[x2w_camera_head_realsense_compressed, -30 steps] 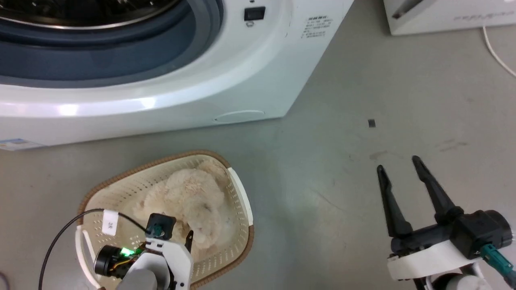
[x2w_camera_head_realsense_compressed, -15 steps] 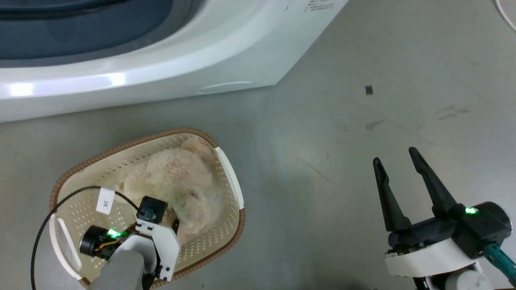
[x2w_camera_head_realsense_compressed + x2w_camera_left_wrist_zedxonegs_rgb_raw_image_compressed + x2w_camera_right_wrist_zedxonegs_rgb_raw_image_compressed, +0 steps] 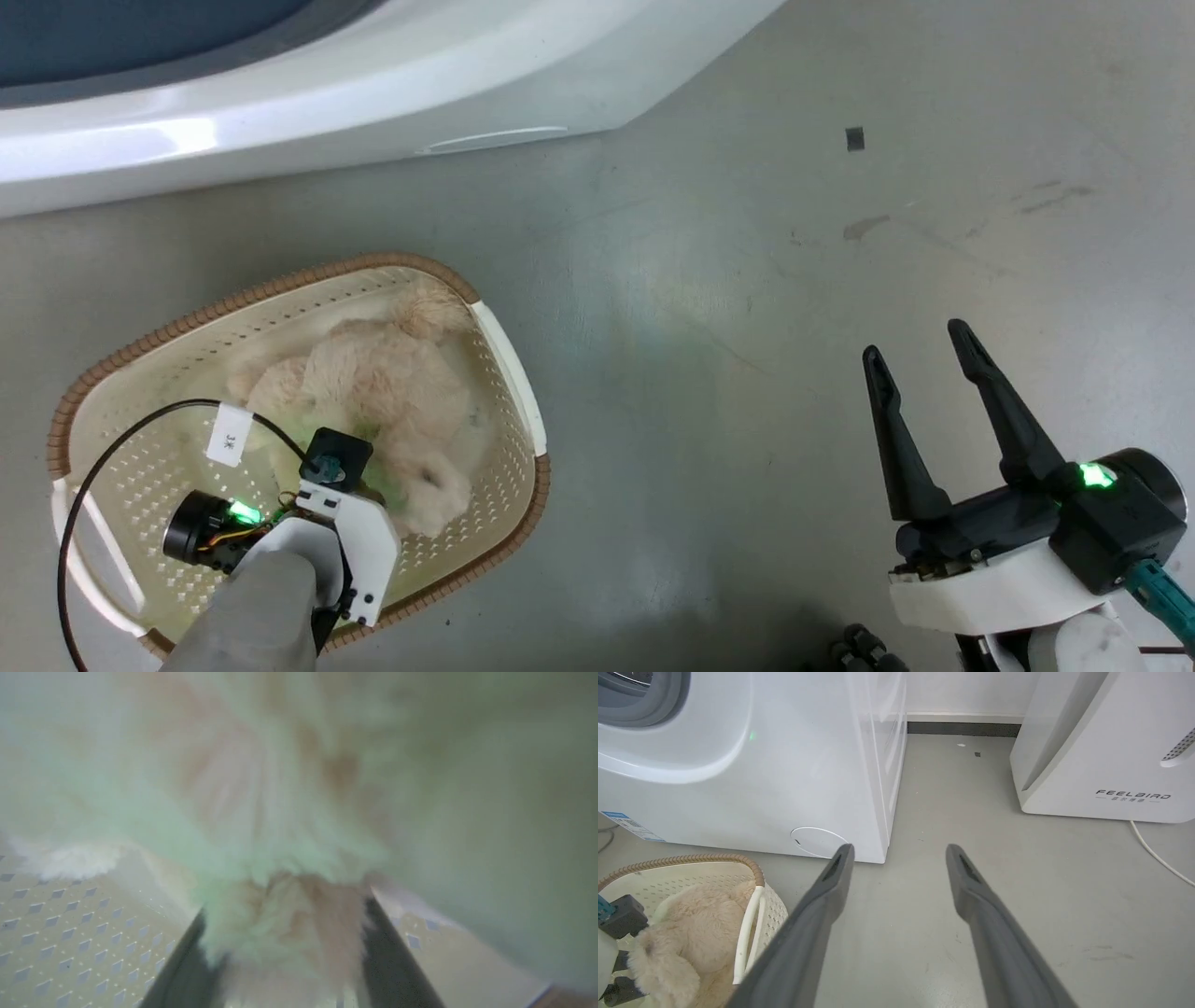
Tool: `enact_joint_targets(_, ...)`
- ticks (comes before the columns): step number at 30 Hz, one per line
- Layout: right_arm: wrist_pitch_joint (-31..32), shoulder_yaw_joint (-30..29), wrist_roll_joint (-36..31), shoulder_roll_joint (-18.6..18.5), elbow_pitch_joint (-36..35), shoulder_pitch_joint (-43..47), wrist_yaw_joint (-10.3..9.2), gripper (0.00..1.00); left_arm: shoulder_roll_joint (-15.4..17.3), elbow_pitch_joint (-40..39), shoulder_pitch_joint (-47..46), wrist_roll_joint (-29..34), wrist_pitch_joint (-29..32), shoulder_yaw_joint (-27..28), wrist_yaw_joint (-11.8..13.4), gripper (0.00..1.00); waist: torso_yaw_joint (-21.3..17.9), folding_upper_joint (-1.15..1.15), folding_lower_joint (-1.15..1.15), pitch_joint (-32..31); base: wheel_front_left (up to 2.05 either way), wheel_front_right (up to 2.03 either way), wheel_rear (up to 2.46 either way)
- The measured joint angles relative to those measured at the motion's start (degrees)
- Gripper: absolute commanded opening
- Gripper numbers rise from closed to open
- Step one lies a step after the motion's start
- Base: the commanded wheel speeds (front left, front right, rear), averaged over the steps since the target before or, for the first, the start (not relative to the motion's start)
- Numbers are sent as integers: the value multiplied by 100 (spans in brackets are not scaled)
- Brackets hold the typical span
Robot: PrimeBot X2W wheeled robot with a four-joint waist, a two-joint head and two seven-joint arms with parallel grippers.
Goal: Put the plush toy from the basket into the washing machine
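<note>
right end effector (image 3: pixel 915 340): long black fingers (image 3: pixel 896 448) | white shell (image 3: pixel 990 597), green LED (image 3: pixel 1097 476), teal connector (image 3: pixel 1162 597) | left cable (image 3: pixel 196 402) black, white-tagged

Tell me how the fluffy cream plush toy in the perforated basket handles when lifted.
Probably soft and floppy: the fluffy cream plush toy slumps in the brown-rimmed perforated basket. Likely light for its shaggy bulk. Loose fur between the left gripper's fingers may slip.
</note>
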Motion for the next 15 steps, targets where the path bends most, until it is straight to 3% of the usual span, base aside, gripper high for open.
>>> enact_joint_targets(7,-23,29,0,0,122,-65,0,100,-56,109,19,-174,-149,-52,-76,0,14,0,0,-196,0,0,0)
enact_joint_targets(15,-24,108,22,0,430,-88,0,100,-162,113,510,-300,-360,-62,-115,0,32,0,0,-825,0,0,0)
